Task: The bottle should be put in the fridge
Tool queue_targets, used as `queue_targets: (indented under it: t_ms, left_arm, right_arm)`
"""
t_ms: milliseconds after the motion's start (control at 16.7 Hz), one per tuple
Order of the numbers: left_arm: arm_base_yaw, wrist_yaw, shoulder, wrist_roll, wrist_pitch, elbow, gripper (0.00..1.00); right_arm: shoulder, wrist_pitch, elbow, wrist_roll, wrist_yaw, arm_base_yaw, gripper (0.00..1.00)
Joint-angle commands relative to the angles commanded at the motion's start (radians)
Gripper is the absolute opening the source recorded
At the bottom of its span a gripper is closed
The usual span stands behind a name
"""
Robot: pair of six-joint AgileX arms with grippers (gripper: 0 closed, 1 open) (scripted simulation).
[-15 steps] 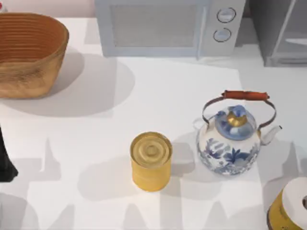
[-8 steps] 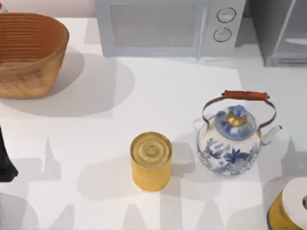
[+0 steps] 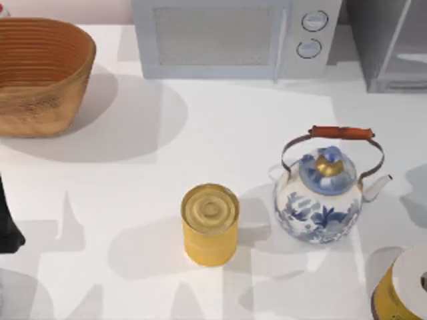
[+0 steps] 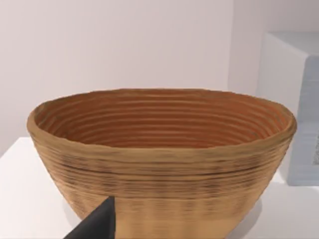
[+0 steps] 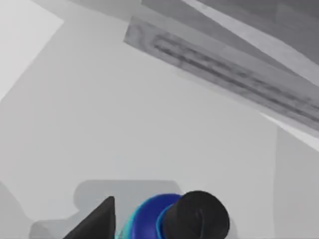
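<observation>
The bottle (image 5: 149, 219), blue with a black cap (image 5: 195, 216), sat right at the right gripper (image 5: 97, 221) in the right wrist view, with pale table beyond it and the grey foot of the fridge (image 5: 224, 69) farther off. From above, the fridge (image 3: 393, 47) stood at the table's (image 3: 233, 133) far right corner, just beside the microwave (image 3: 227, 40).

My main worry was the grip. I saw one dark finger beside the bottle and could not tell whether the fingers were clamped on it or standing wide around it. Carrying on toward the fridge on a loose hold could drop or tip the bottle. I also judged that a low approach could knock the bottle against the fridge's front frame, and I could not make out whether the door stood open, so pushing ahead might simply ram the panel. A swing across the right side risked clipping the blue-and-white kettle (image 3: 327, 193) or the yellow and white thing (image 3: 403, 290) cut off at the near right corner.

The bottle's body was cut off, so I could not say whether it stood on the table or hung above it.

The left arm (image 3: 8, 220) sat parked at the left edge, its gripper (image 4: 94, 224) facing the wicker basket (image 4: 159, 159); its fingers' spread I could not tell either. The yellow can (image 3: 210, 223) stood mid-table, well apart from all this.
</observation>
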Motion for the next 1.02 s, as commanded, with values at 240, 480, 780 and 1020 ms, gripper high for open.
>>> queue_targets:
  t_ms: [240, 480, 780, 1020]
  left_arm:
    - [0.000, 0.000, 0.000, 0.000, 0.000, 0.000, 1.00]
    - [0.000, 0.000, 0.000, 0.000, 0.000, 0.000, 1.00]
    - [0.000, 0.000, 0.000, 0.000, 0.000, 0.000, 1.00]
    - [0.000, 0.000, 0.000, 0.000, 0.000, 0.000, 1.00]
  right_arm:
    - [0.331, -0.136, 0.168, -0.262, -0.135, -0.110, 1.00]
    - [0.543, -0.288, 0.293, -0.487, -0.269, -0.201, 1.00]
    - [0.667, -0.458, 0.375, -0.653, -0.420, -0.278, 1.00]
    - [0.695, -0.506, 0.392, -0.693, -0.467, -0.301, 1.00]
